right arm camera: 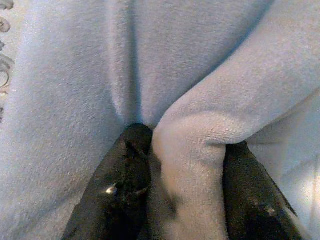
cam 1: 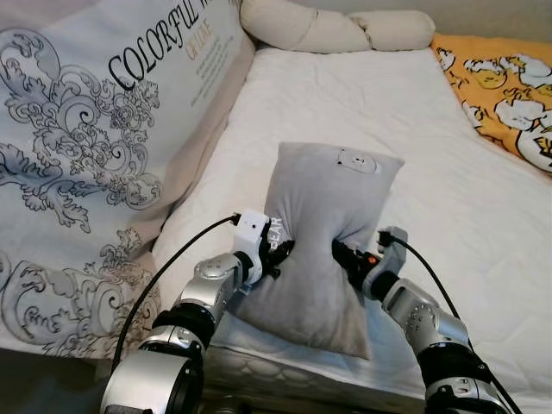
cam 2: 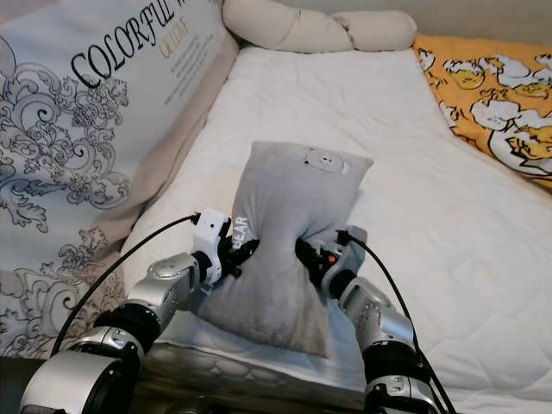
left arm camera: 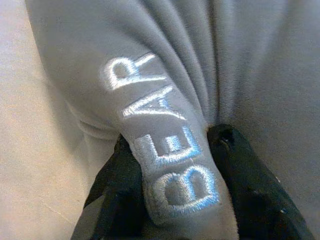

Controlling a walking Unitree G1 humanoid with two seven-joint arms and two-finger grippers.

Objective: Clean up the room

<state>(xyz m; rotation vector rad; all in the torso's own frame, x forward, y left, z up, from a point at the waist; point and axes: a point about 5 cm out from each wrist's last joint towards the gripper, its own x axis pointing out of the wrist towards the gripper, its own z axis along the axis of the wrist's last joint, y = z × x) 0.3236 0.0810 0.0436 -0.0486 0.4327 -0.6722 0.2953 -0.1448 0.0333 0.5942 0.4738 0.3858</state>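
In the left eye view, the soft grey plush pillow (cam 1: 323, 246) stands upright on the near edge of the white quilted mattress (cam 1: 448, 198), held between both arms: the left gripper (cam 1: 278, 252) pinches its left side and the right gripper (cam 1: 343, 255) pinches its right side. The right eye view shows the same scene; the long cream bolster cushion (cam 2: 319, 30) lies at the far end, the orange blanket with a duck print (cam 2: 492, 95) is at the far right, and the large grey patterned headboard cushion (cam 2: 86, 121) leans at the left. In the left wrist view, the black fingers (left arm camera: 117, 190) are closed on a fold of fabric with the word BEAR. In the right wrist view, the fingers (right arm camera: 120, 185) also clamp a fold. I judge the pillow is grasped but not yet placed, so most tidying remains.
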